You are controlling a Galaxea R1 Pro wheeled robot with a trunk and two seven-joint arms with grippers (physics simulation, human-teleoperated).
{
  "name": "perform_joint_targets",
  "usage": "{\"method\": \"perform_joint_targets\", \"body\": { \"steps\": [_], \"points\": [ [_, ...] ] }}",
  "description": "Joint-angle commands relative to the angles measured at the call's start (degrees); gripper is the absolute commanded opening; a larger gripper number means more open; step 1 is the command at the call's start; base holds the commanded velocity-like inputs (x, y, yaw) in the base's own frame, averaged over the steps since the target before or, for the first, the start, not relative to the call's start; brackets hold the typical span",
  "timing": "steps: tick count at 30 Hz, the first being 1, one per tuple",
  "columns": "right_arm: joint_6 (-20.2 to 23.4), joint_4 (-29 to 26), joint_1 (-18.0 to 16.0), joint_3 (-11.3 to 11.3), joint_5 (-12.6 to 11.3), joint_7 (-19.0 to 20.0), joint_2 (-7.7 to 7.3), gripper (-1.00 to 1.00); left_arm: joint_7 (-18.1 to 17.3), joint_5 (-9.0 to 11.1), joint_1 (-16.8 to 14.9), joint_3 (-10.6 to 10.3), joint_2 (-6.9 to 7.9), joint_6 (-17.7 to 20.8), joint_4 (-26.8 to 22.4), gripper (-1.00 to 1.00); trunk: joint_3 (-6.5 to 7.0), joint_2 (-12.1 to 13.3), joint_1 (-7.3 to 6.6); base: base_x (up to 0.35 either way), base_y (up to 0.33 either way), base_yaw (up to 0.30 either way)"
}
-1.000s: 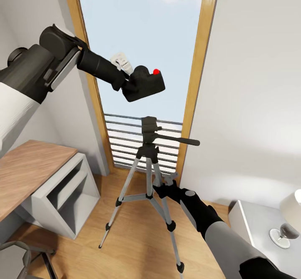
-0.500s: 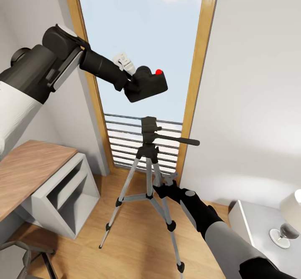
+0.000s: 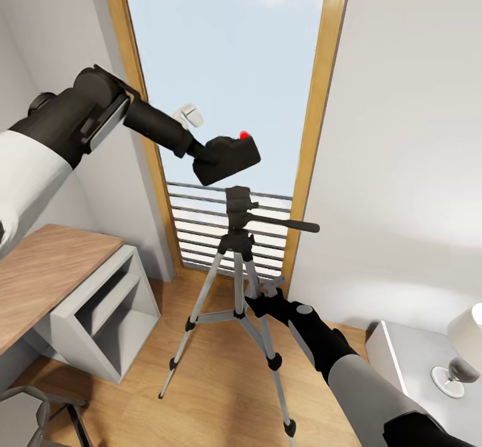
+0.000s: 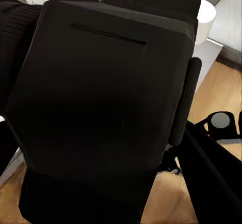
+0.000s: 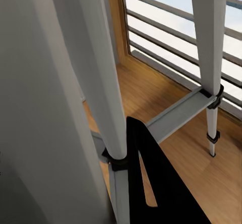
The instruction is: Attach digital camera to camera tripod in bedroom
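At the lower right of the head view, the right arm reaches up from the corner, and the right gripper (image 3: pixel 258 300) is at a leg of the camera tripod (image 3: pixel 235 280), just above the brace joint. The right wrist view has a silver leg (image 5: pixel 101 83) close against a black finger (image 5: pixel 151 183), the jaws seemingly clenched on it. At the lower left sit a wooden desk (image 3: pixel 40 280) and a white open shelf unit (image 3: pixel 100 313); at the lower right, a lamp (image 3: pixel 462 346) on a pale nightstand (image 3: pixel 402 346). The tripod stands on the wood floor (image 3: pixel 214 400) in mid-frame. Above its head, not touching, the digital camera (image 3: pixel 227 159) hangs tilted, red button up, grasped by the left gripper (image 3: pixel 204 156) and seen close in the left wrist view (image 4: pixel 101 108). Farthest back are the railing (image 3: pixel 194 226) and the tall window (image 3: pixel 227 65).
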Motion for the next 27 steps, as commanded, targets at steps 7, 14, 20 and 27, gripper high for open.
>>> {"method": "perform_joint_targets", "body": {
  "steps": [7,14,20,27],
  "points": [
    [0.27,-0.35,-0.05,-0.02,0.08,0.22,0.01,-1.0,-1.99,-3.29,-0.69,-2.29,-0.3,0.63,1.71,-1.0,-0.12,-0.14,0.03,0.0,0.0,0.0],
    [0.25,-0.31,-0.05,-0.02,0.34,0.23,0.01,-1.0,-2.03,-6.74,-1.82,-5.48,-3.81,0.53,2.99,-1.0,-0.12,-0.14,0.03,0.0,0.0,0.0],
    [0.25,-0.3,-0.05,-0.02,0.38,0.21,0.01,-1.0,-1.92,-8.44,-4.95,-5.68,-6.88,0.89,4.23,-1.0,-0.12,-0.14,0.03,0.0,0.0,0.0],
    [0.25,-0.3,-0.05,-0.02,0.3,0.15,0.01,-1.0,-1.73,-8.5,-5.71,-5.62,-7.12,1.05,4.4,-1.0,-0.12,-0.14,0.03,0.0,0.0,0.0]
  ]
}}
